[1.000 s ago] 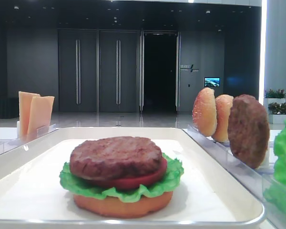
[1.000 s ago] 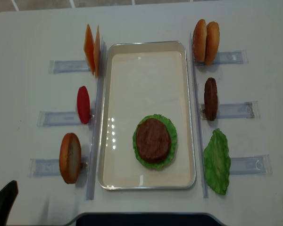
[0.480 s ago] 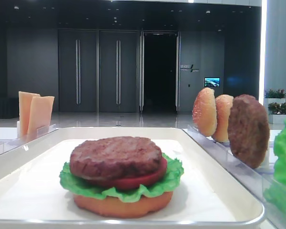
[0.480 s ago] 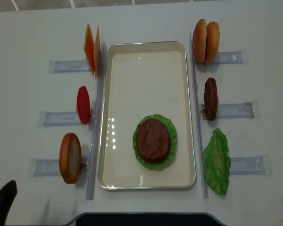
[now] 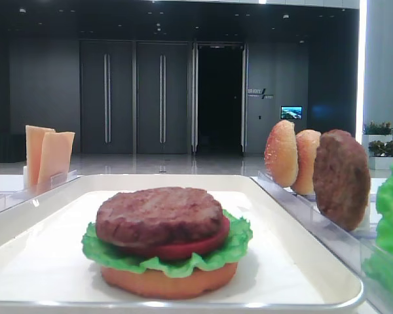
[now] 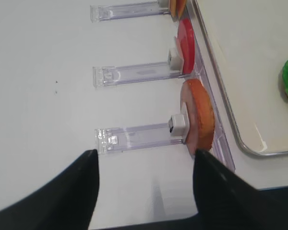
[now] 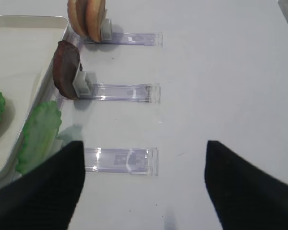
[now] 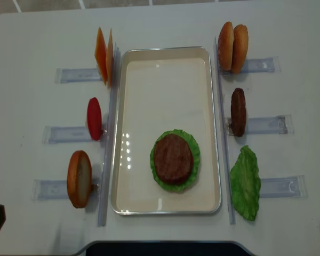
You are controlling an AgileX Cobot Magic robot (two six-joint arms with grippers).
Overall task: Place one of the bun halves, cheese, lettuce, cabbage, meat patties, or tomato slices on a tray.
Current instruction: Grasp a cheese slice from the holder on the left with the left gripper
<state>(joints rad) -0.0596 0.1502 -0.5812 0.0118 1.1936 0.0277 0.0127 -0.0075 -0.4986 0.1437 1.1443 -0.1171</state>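
Overhead view: a white tray [image 8: 165,56] lies in the middle of the desk [image 8: 37,37], carrying 1 partial burger [image 8: 174,160] in its front half: bun base, lettuce, tomato slice, and patty uppermost. Clear racks [image 8: 74,74] flank both long edges. Along the left edge stand 2 cheese slices [image 8: 104,55] at the rear, 1 tomato slice [image 8: 94,118] midway and 1 bun half [image 8: 79,178] at the front. Along the right edge stand 2 bun halves [image 8: 232,47] at the rear, 1 spare patty [image 8: 238,112] midway and 1 lettuce leaf [image 8: 245,183] at the front.

The left gripper [image 6: 144,191] hangs off the desk's front left corner, its fingers apart, holding nothing, just short of the front bun half. The right gripper [image 7: 144,182] hangs near the front right corner, fingers wide apart and empty.

Risks, as judged: each piece stands on edge in a narrow rack, so an off-centre pinch could tip it or drag the rack; a piece dropped off-centre could slide from the patty's curved top.

The low frontal view alone reveals the stack's layers and the tomato slice hidden from above. The overhead view alone gives the full layout. Only the wrist views show the fingers' spacing.
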